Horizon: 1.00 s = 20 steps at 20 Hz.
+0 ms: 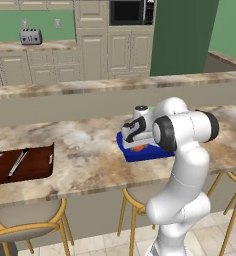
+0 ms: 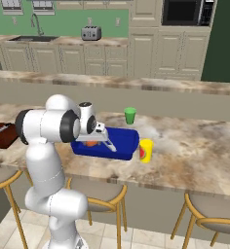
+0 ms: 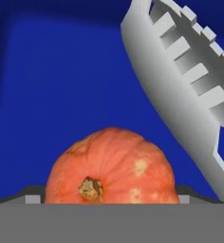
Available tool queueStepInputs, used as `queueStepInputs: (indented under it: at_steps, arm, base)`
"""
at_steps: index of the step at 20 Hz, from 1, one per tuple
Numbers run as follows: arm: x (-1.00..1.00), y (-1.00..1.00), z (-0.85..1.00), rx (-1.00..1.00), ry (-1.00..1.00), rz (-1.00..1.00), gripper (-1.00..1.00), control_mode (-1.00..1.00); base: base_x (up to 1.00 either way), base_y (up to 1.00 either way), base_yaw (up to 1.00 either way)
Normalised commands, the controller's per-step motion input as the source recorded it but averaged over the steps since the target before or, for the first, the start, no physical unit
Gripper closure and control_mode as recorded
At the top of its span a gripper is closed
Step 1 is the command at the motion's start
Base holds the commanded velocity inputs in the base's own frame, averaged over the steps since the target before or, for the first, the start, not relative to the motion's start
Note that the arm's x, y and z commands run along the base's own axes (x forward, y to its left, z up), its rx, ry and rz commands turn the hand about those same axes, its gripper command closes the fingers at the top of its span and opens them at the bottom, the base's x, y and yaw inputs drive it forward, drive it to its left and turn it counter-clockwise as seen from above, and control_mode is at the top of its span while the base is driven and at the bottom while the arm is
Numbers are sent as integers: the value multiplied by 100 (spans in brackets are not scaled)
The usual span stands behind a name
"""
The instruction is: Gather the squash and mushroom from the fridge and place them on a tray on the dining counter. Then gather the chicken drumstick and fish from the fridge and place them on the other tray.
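Squash (image 3: 111,166): orange, stem facing the camera, within the blue tray (image 2: 124,141) directly beneath the gripper (image 2: 103,138). Gripper: jaws spread wide, holding nothing, grey ribbed tongs (image 3: 180,80) beside the squash. Yellow cup (image 2: 145,150) just beyond the tray; green cup (image 2: 130,115) behind. Brown tray (image 1: 35,162) with a thin utensil: well apart along the dining counter (image 1: 85,150).

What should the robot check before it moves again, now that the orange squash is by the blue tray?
1. Squash over the blue tray: ok.
2. Squash resting on the tray floor: cannot tell.
3. Gripper open, not squeezing the squash: ok.
4. Blue tray sits flat on the dining counter: ok.
5. Yellow cup and green cup beside the tray, out of the arm's way: ok.
6. Thin utensil in the brown tray: ok.
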Motion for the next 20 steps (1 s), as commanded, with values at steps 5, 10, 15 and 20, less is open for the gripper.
queueStepInputs:
  at_steps: [5,10,15,20]
  arm:
    - [18,4,-39,0,0,0,-100,-100]
    - [-8,0,-12,0,-2,0,-100,-100]
    - [-9,0,0,0,0,0,-100,-100]
    - [-10,0,14,0,-3,0,-100,-100]
  base:
    - [0,0,0]
    - [0,0,0]
    - [0,0,0]
    - [0,0,0]
